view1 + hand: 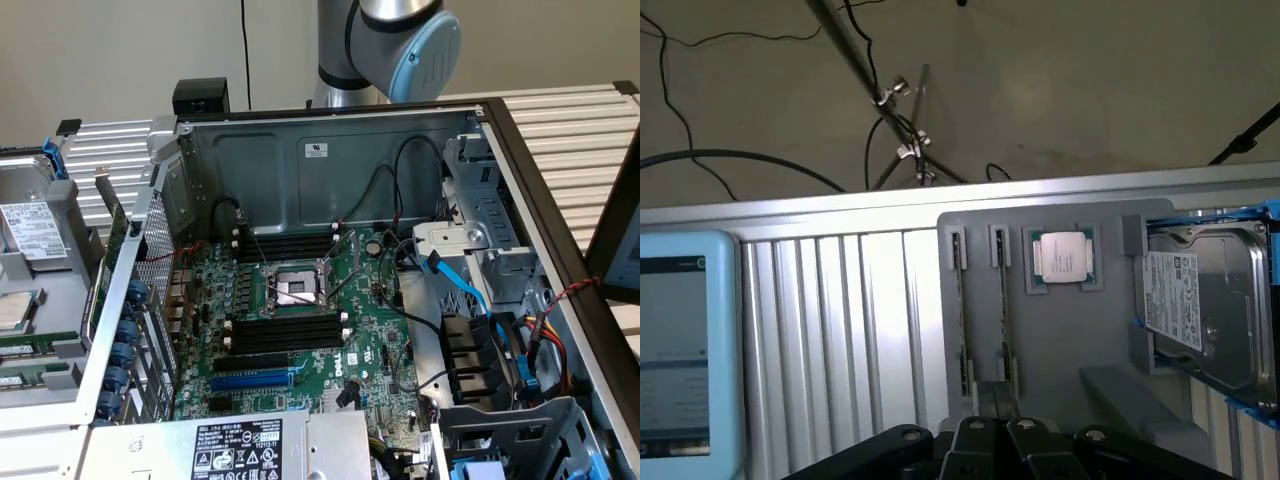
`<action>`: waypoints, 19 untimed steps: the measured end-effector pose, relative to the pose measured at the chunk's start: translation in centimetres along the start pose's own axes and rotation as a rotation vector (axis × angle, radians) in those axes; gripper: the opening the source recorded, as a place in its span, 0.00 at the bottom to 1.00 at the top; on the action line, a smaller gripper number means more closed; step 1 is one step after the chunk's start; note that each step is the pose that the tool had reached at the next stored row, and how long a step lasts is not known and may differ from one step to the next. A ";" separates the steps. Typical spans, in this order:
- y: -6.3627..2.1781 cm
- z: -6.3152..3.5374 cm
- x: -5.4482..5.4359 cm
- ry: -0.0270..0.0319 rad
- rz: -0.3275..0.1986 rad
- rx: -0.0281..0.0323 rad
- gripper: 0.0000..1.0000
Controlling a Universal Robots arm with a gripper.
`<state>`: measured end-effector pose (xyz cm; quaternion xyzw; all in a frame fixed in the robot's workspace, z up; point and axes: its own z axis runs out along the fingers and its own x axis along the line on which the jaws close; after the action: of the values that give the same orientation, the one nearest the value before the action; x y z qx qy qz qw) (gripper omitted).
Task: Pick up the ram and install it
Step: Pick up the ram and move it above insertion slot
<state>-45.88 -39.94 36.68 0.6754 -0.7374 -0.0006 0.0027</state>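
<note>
Your black claw (996,402) sits clenched on nothing at the edge of the flat grey plastic tray (1060,340), where the ram (960,300), two thin green circuit-board sticks, stands on edge in its cradles, presumably for an easy pinch.

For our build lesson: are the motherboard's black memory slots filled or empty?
Empty: the black slots show bare channels, nothing seated in them.

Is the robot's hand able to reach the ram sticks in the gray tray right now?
Probably yes. The hand points at the gray tray, and the two ram sticks stand on edge in open grooves with nothing over them. The hand is shut, so it would have to open first.
</note>
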 end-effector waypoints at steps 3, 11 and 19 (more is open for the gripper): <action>0.00 0.00 0.0 0.0000 0.000 0.0000 0.11; 0.02 0.01 -0.2 -0.0005 -0.001 0.0047 0.11; 0.17 0.19 -0.4 -0.0005 -0.004 0.0055 0.11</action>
<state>-46.02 -39.51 36.49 0.6768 -0.7362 0.0013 0.0006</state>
